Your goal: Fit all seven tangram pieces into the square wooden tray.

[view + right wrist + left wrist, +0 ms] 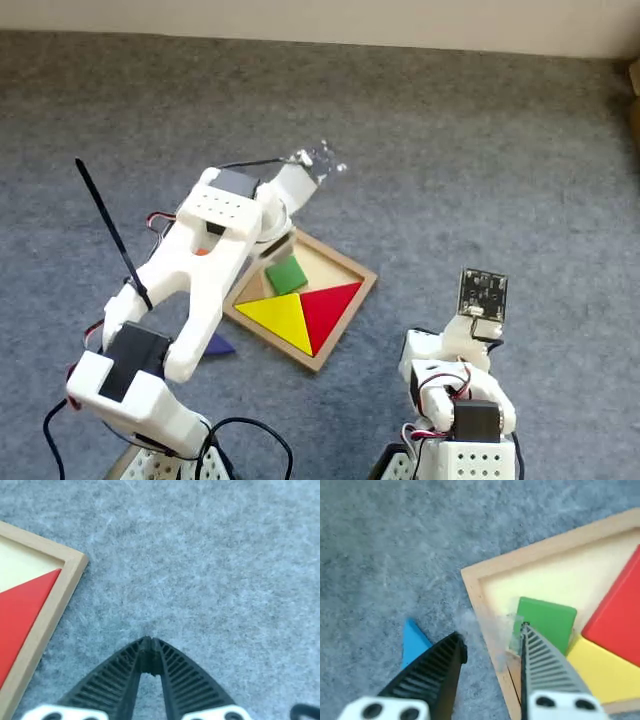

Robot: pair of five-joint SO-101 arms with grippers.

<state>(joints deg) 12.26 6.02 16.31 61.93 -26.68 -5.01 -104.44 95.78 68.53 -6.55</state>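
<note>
Your left end effector (492, 635) hangs released astride the wall of the wooden tray (470, 577).

One finger sits over the green square (547, 620) inside, likely to nudge it flush against the yellow triangle (605, 670) and red triangle (615, 615). The other is outside, near the blue piece (412, 640), which waits on the carpet (380, 540) for pickup. Your right end effector (150, 655) is clenched on nothing, parked beside the wooden tray, out of the way.

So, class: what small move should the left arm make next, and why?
Probably lift clear of the wooden tray and shift towards the blue tangram piece. The left arm has its jaws open astride the tray's rim, the green square already lies inside, and the blue piece waits outside on the carpet.
</note>
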